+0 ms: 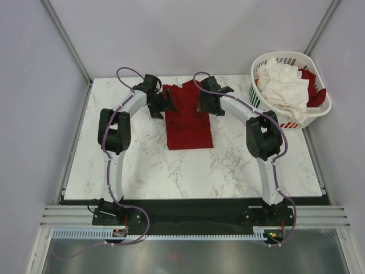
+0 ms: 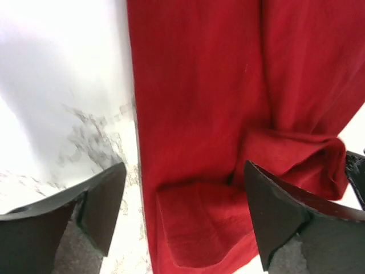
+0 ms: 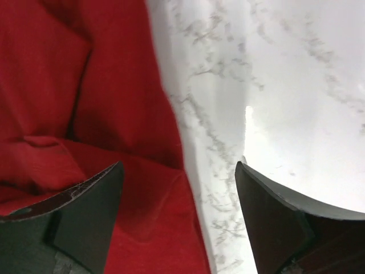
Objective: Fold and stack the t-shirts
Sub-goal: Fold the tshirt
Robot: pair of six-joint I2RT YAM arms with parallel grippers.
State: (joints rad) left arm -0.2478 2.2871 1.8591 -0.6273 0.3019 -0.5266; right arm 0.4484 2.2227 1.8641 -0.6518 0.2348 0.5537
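A dark red t-shirt (image 1: 188, 120) lies folded into a long narrow strip at the middle back of the marble table (image 1: 142, 171). My left gripper (image 1: 166, 104) stands open over the strip's far left edge. In the left wrist view a small folded flap of the red t-shirt (image 2: 199, 228) lies under the gap of the left gripper (image 2: 185, 211), untouched. My right gripper (image 1: 203, 105) stands open at the far right edge. The right gripper (image 3: 179, 220) straddles the hem of the red t-shirt (image 3: 85, 114) and bare marble. A white t-shirt (image 1: 285, 85) sits crumpled in the basket.
The white slotted basket (image 1: 259, 100) stands at the back right corner, holding the white shirt and another dark red cloth (image 1: 315, 94). Grey walls enclose the table on the left, back and right. Both arm bases are bolted at the near edge.
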